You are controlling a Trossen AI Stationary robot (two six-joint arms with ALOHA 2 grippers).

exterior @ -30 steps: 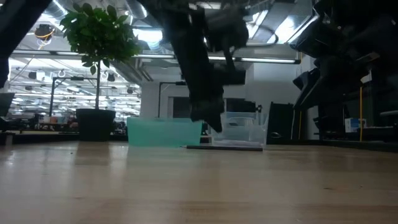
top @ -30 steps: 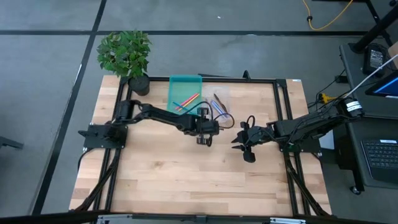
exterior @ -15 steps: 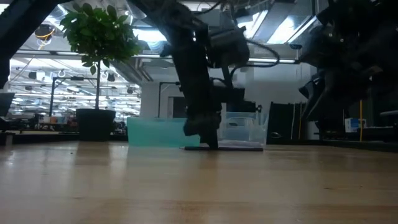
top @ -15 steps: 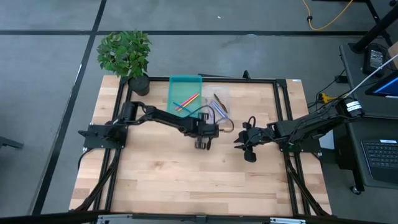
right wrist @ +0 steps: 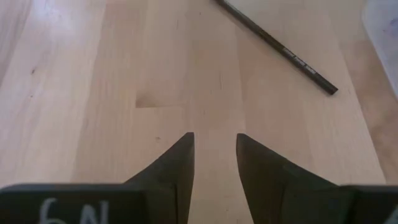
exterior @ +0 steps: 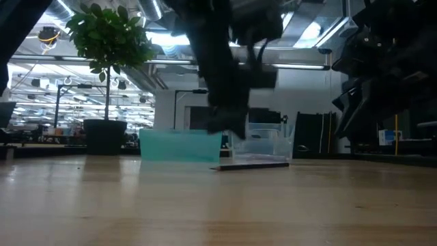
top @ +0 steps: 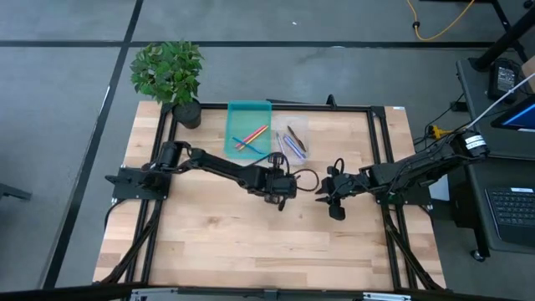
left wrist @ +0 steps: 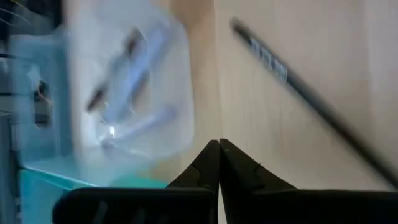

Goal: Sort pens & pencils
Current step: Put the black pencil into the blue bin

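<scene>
A dark pencil (right wrist: pixel 280 46) lies flat on the bare wood between the two arms, just in front of the trays (exterior: pixel 249 165). My left gripper (left wrist: pixel 219 144) is shut with nothing between its fingers; it stands above the table (top: pixel 282 199), and the pencil (left wrist: pixel 311 99) lies off to one side of its tips. My right gripper (right wrist: pixel 214 140) is open and empty (top: pixel 321 194), pointing down at the wood short of the pencil. Coloured pens and pencils lie in the teal tray (top: pixel 249 117) and in the clear tray (top: pixel 294 125).
The teal tray (exterior: pixel 179 145) and the clear tray (exterior: pixel 266 142) stand side by side at the table's far middle. A potted plant (top: pixel 170 75) is at the far left corner. Bare wood stretches toward the near edge. A cable loops beside my left gripper.
My left gripper has gone toward the table's near edge and a little to the right. Half a second ago its tips stood down at the table by the dark pencil; now they are clear above it, empty. The pencil stays on the wood.
</scene>
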